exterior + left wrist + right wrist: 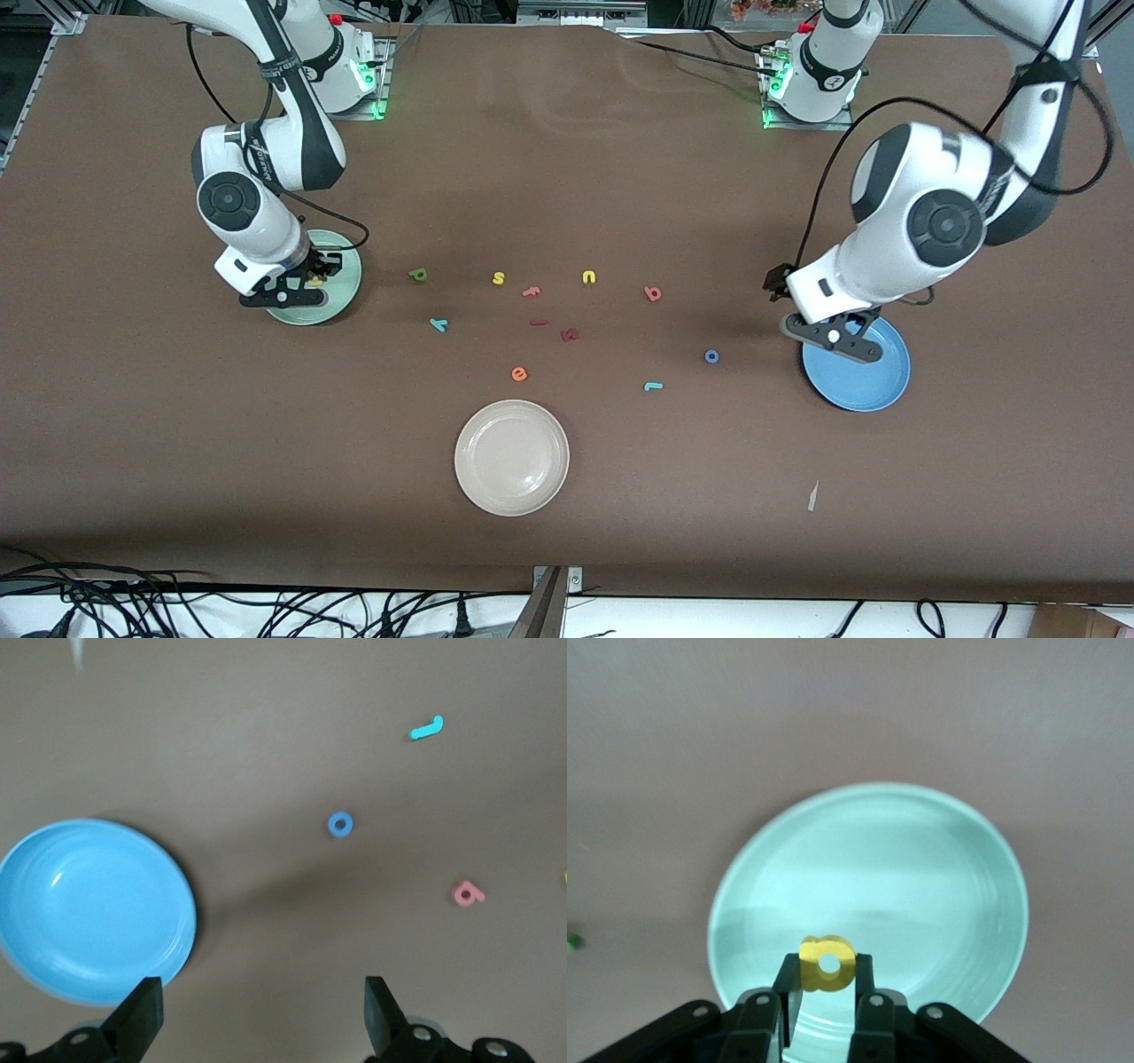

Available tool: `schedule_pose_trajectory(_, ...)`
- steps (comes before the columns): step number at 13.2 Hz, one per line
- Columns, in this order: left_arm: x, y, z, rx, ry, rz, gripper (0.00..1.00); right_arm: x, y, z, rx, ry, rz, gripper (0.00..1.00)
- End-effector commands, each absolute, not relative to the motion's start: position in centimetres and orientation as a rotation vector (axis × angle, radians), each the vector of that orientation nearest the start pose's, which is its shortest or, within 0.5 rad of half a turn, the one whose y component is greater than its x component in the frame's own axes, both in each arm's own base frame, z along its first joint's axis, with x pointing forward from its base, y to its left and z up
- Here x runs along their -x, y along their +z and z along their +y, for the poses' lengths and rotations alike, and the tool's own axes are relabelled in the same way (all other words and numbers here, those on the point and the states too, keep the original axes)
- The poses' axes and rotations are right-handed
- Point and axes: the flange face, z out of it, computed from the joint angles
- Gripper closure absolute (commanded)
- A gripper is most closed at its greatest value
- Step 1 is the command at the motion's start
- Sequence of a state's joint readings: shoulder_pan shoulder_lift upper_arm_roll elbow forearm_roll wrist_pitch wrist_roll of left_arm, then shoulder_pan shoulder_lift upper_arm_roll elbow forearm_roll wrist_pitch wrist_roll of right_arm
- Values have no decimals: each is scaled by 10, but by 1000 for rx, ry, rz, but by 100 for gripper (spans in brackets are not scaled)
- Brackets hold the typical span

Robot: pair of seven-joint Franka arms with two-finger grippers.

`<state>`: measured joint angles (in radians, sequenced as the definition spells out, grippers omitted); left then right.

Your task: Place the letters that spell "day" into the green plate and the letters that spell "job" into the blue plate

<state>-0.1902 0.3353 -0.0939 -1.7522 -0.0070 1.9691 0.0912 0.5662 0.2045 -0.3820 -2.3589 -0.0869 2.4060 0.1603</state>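
— Where is the yellow "a" (pixel 827 963)?
— Pinched tight in the right gripper (pixel 826 979), up over the green plate (pixel 921 868).
— And the left gripper (pixel 257 1014)?
— Its fingers are wide apart with nothing in them. It is moving over the blue plate (pixel 93 904), far from the green plate.

Even, fairly bright overhead light. The arms cast soft dark shadows on the brown table (pixel 567 496). A pale sheen runs across the table's top centre in the front view. Faint glare sits on the white plate (pixel 512 457). Both wrist views are soft, slightly blurred.
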Motion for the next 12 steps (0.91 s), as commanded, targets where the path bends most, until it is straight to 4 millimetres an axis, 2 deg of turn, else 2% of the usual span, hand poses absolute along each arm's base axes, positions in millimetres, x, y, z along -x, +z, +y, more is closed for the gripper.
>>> schedule_pose_trajectory(1,-615,327,-191,3115,120,634,0,-448,209,78,3258,134,-181,81)
schedule_pose_trajectory(2,-614,312,-198,3118,48,651,0,-444,202,73,3261,132,-172,75)
schedule_pose_trajectory(4,-610,282,-214,3126,45,642,0,-444,202,70,3264,138,-139,1)
schedule_pose_trajectory(6,-611,264,-216,3148,34,547,0,-447,209,72,3260,122,-135,1)
schedule_pose_trajectory(7,-608,252,-228,3149,31,547,0,-449,216,72,3255,130,-127,1)
schedule_pose_trajectory(9,-606,230,-238,3154,21,539,0,-459,235,83,3249,114,-93,1)
schedule_pose_trajectory(11,-602,210,-250,3161,2,523,0,-473,250,119,3247,53,-34,1)
schedule_pose_trajectory(12,-602,202,-251,3163,-7,524,0,-479,253,129,3246,27,17,1)
